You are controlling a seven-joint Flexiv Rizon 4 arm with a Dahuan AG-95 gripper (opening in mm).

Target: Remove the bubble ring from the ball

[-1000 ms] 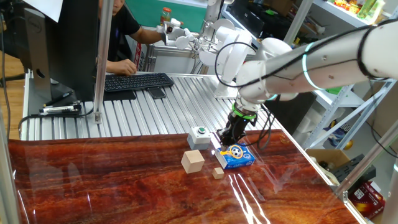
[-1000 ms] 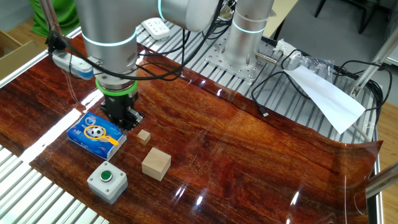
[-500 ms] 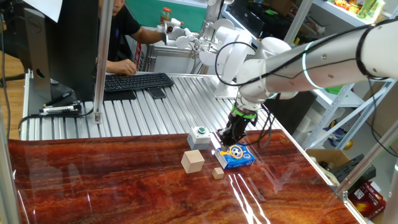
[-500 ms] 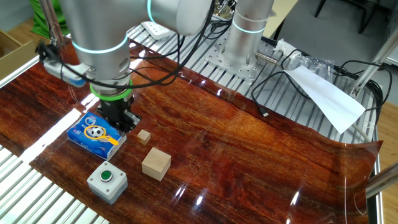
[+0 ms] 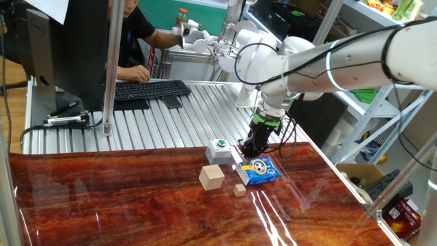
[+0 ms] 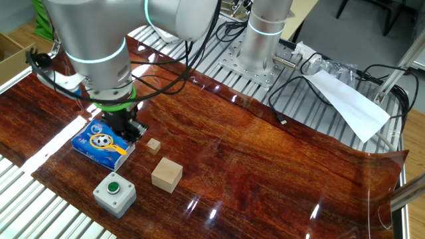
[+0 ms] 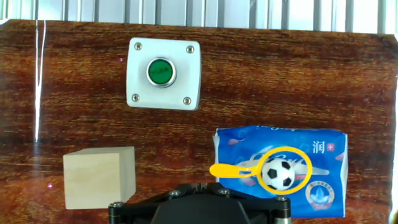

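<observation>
The ball (image 7: 278, 175) is white with dark patches and sits on a flat blue pack (image 7: 323, 186). The yellow-orange bubble ring (image 7: 231, 169) loops around the ball, its stem pointing left toward my gripper. My gripper (image 7: 199, 185) shows as a black body at the bottom edge, its jaws together and empty, just beside the pack's near left corner. In one fixed view the gripper (image 5: 247, 149) hangs low behind the pack (image 5: 268, 175). In the other fixed view the gripper (image 6: 129, 131) stands at the right edge of the pack (image 6: 86, 147), close to the ring's stem (image 6: 119, 149).
A grey box with a green button (image 7: 163, 73) lies beyond the pack to the left. A large wooden cube (image 7: 99, 177) sits left of my gripper. A small wooden cube (image 6: 154, 146) lies between the large cube and the pack. A keyboard (image 5: 150, 89) and a person are at the back.
The arm has swung a little sideways and the gripper has shifted slightly along the pack's edge. The ball, ring and cubes have not moved.
</observation>
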